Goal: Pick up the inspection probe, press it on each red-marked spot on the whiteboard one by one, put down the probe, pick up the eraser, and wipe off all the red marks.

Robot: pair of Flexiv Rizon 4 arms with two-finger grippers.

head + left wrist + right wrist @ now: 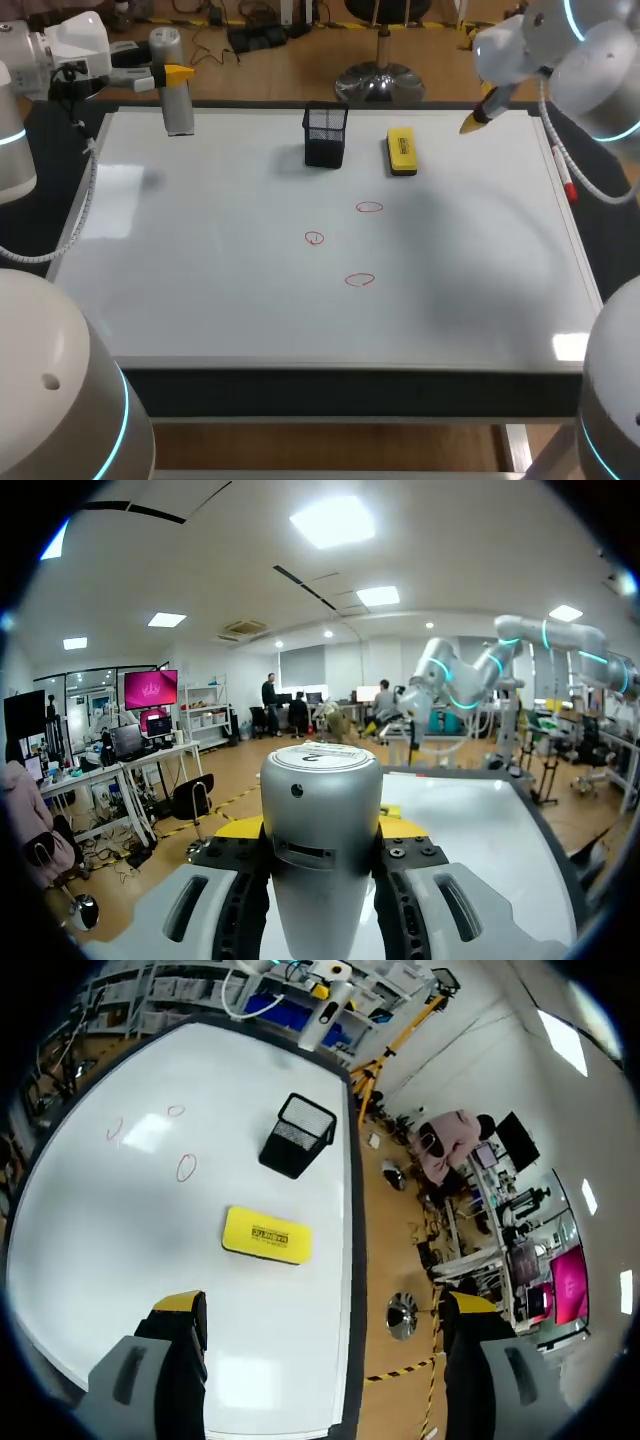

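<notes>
Upper left, the left gripper (172, 75) pinches the inspection probe (178, 110), a smooth silvery cylinder, likely rigid and slick; a hold on its upper body, as here, suits. Three red marks (314, 238) sit centre. Upper right, the right gripper (476, 118) hangs spread, empty.

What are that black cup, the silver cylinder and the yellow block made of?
The black cup looks like matte wire mesh: its walls show a fine, see-through grid. The silver cylinder seems to be metal or silver-painted plastic, with a satin finish and soft highlights. The yellow block looks like smooth plastic over a dark base, perhaps felt.
</notes>
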